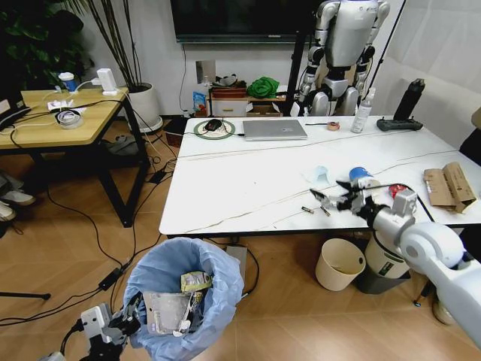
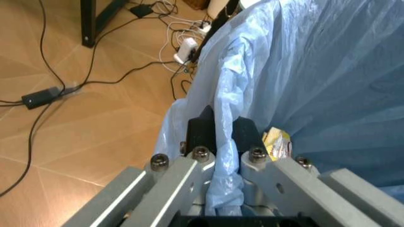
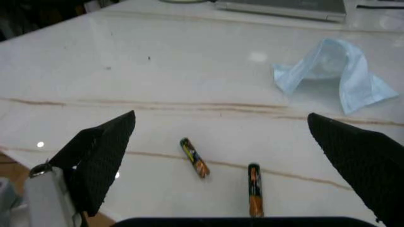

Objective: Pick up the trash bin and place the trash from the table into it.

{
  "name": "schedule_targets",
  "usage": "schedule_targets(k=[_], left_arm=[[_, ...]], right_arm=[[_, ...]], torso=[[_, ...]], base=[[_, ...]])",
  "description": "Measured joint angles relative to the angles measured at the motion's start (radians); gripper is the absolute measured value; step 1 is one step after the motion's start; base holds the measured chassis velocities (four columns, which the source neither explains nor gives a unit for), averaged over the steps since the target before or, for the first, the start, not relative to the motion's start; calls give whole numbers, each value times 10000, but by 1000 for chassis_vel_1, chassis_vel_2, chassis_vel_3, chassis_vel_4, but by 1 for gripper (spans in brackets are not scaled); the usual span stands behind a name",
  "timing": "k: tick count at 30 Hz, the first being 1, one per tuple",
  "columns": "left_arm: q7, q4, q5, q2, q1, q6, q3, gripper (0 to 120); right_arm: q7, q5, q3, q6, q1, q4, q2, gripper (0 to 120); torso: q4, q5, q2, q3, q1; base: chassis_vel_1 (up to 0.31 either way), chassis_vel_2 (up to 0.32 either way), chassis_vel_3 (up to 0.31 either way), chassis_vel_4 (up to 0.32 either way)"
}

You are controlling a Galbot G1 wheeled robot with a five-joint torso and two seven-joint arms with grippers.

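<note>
Right hand wide open over the counter edge; left hand holding the lined bin.

The marble counter (image 1: 248,180) carries torn cardboard (image 1: 449,186), a blue-and-white cup (image 1: 361,177), pale-blue tissue (image 3: 341,71) and two small batteries (image 3: 194,157). Below its front edge, the trash bin (image 1: 218,301) hangs from the left hand (image 2: 220,135), pinched onto its bag-covered rim, wrappers inside. The right hand (image 3: 221,161) hovers spread above the batteries.

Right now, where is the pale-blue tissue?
The pale-blue tissue lies on the table, right of centre, just beyond the open right gripper and beside the paper cup.
</note>
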Motion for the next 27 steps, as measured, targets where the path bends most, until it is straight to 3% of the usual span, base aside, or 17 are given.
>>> schedule_targets(k=[14, 18, 20, 27], left_arm=[[-17, -14, -120, 138, -84, 5, -5, 0], [-27, -13, -138, 145, -57, 5, -23, 0], [-36, -16, -164, 148, -52, 5, -57, 0], [-58, -16, -186, 118, -52, 8, -73, 0]], right_arm=[[-120, -783, 57, 222, -441, -401, 305, 93], [-228, -774, 55, 274, -387, -580, 310, 84], [-334, -788, 40, 339, -453, -696, 297, 72], [-470, -882, -43, 469, -482, -883, 340, 48]], torso=[[1, -2, 0, 0, 0], [2, -2, 0, 0, 0], [0, -2, 0, 0, 0], [1, -2, 0, 0, 0]], base=[[0, 0, 0, 0], [0, 0, 0, 0], [0, 0, 0, 0], [0, 0, 0, 0]])
